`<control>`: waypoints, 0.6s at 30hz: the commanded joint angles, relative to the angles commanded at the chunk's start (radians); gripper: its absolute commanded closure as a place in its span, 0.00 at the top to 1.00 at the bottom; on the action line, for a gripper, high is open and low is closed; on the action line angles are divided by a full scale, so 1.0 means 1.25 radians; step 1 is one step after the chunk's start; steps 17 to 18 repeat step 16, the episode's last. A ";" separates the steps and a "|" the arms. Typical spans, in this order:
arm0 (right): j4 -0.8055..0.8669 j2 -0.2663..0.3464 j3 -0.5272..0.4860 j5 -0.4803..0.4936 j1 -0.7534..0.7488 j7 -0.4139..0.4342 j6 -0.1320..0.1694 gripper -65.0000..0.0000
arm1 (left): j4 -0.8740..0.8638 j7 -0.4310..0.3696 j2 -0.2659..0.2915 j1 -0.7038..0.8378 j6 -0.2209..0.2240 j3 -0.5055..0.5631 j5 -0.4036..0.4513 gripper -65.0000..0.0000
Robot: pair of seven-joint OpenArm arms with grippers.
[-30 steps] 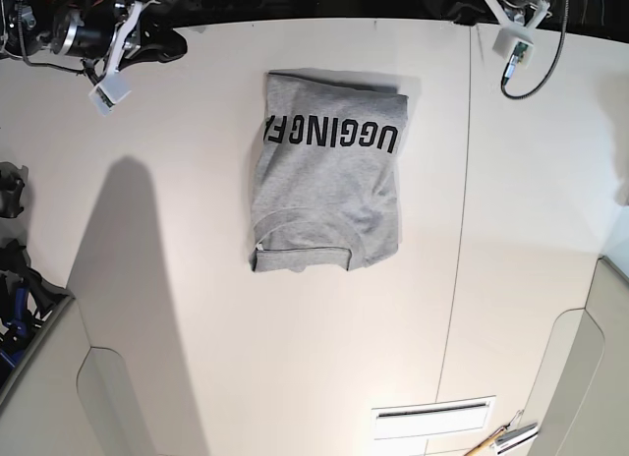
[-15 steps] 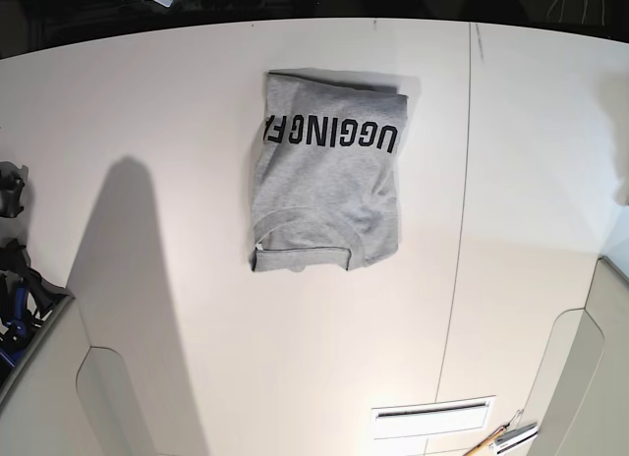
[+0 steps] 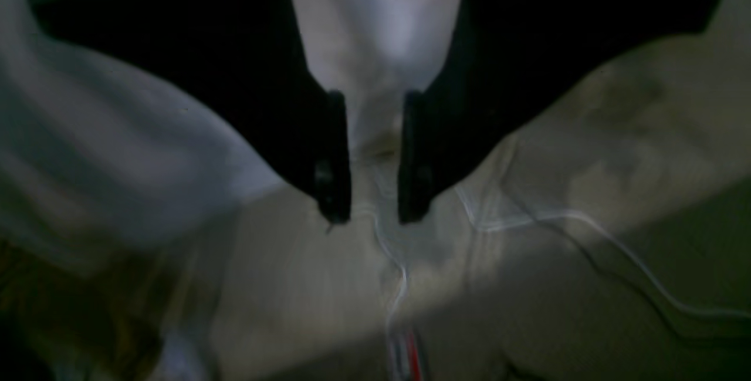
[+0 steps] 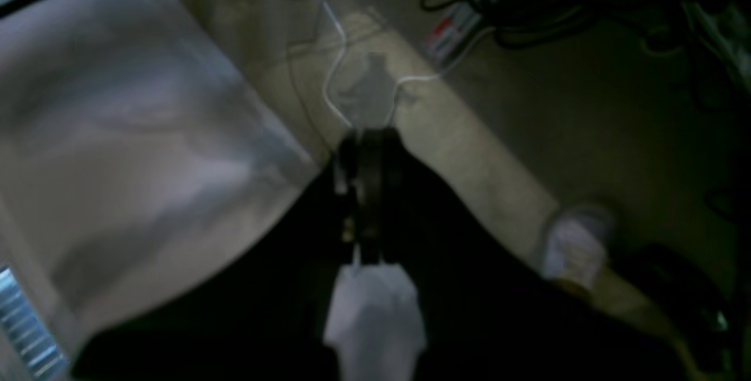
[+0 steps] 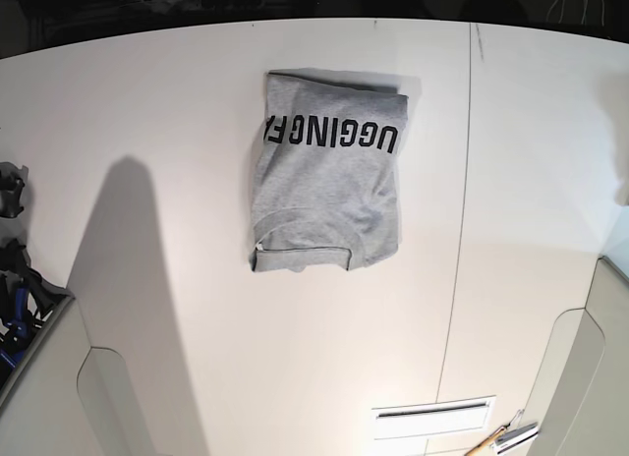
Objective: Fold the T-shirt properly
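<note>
1. Item: tool clutter (image 5: 14, 279). You find dark and blue objects at the table's left edge, well left of the T-shirt and apart from it.
2. Item: table (image 5: 147, 102). White top, with a broad grey shadow lying left of the T-shirt and a thin seam (image 5: 462, 210) running down just right of it.
3. Item: T-shirt (image 5: 327, 171). Heather grey, folded into a compact, roughly rectangular packet, lying flat in the upper middle of the table. Black block lettering (image 5: 331, 132) faces up across its far part; the ribbed collar shows along its near edge. No arm touches it; neither arm appears in the base view.
4. Item: slotted vent (image 5: 432, 417). Set in the table surface near the front, below and right of the T-shirt.
5. Item: left gripper (image 3: 373, 216). Seen only in its wrist view, over a dim floor with cables, away from the T-shirt. Its jaws stand slightly apart, with nothing between them.
6. Item: right gripper (image 4: 369, 134). Seen only in its wrist view, beside a pale panel and floor cables. Its jaws look pressed together, holding nothing.
7. Step in hand: you appear to be at the finish, with the folding seemingly done and both arms clear.
8. Next move: probably none beyond parking; if you want a neater packet, square its slightly uneven near edge.
</note>
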 joint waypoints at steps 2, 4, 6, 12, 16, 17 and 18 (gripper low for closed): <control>-0.058 -0.019 -0.032 -0.073 0.045 0.028 0.000 0.00 | -0.074 0.000 0.012 -0.059 0.000 0.040 0.000 0.23; -0.110 -0.044 -0.045 -0.146 0.081 0.057 0.000 0.00 | -0.119 -0.004 0.034 -0.107 0.043 0.070 -0.001 0.23; -0.155 -0.070 -0.046 -0.197 0.111 0.070 0.000 0.00 | -0.146 -0.016 0.059 -0.140 0.122 0.094 -0.004 0.23; -0.204 -0.110 -0.046 -0.283 0.140 0.070 -0.001 0.00 | -0.178 -0.063 0.121 -0.199 0.323 0.123 -0.006 0.23; -0.203 -0.119 -0.046 -0.287 0.146 0.089 -0.006 0.00 | -0.178 -0.063 0.120 -0.235 0.384 0.123 -0.005 0.23; -0.203 -0.119 -0.046 -0.287 0.146 0.089 -0.006 0.00 | -0.178 -0.063 0.120 -0.235 0.384 0.123 -0.005 0.23; -0.203 -0.119 -0.046 -0.287 0.146 0.089 -0.006 0.00 | -0.178 -0.063 0.120 -0.235 0.384 0.123 -0.005 0.23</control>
